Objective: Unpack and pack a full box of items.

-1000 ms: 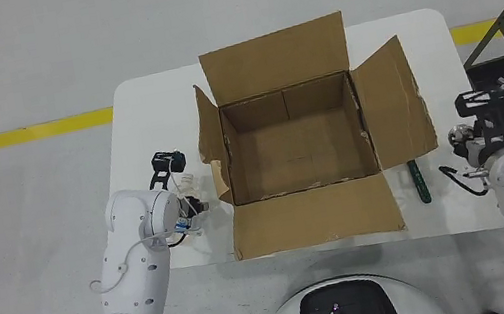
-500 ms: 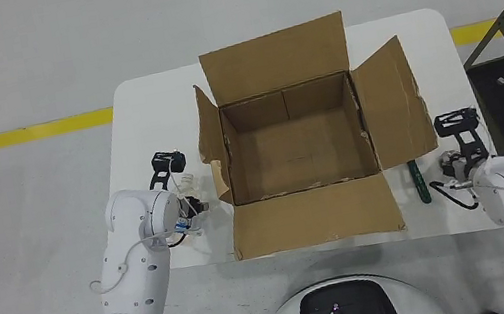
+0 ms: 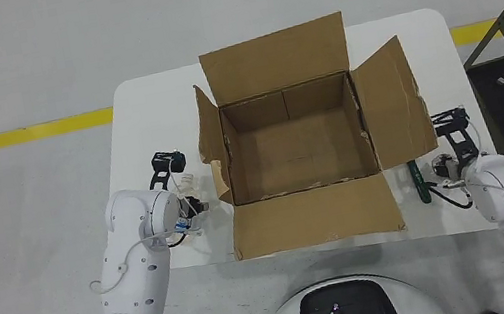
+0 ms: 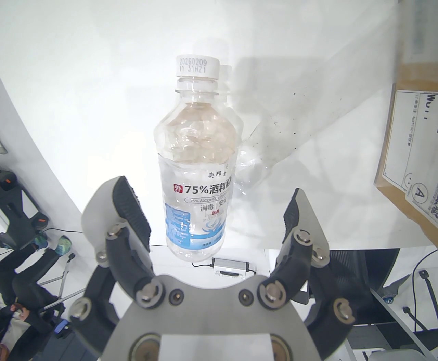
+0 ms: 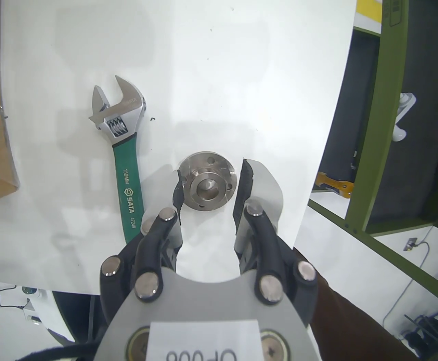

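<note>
White table (image 3: 137, 106) carried open cardboard box (image 3: 275, 56) at centre, flaps folded outward. Left gripper (image 4: 212, 201) hung over table left of box, fingers spread wide on either side of clear bottle (image 4: 196, 154), not touching it. Bottle lay on table, white cap pointing away from gripper. Right gripper (image 5: 210, 181) sat right of box, fingers partly spread, closely straddling metal flange (image 5: 208, 186); contact unclear. Green-handled wrench (image 5: 128, 177) lay flat just beside flange, between it and box. Flange rested flat on table.
</note>
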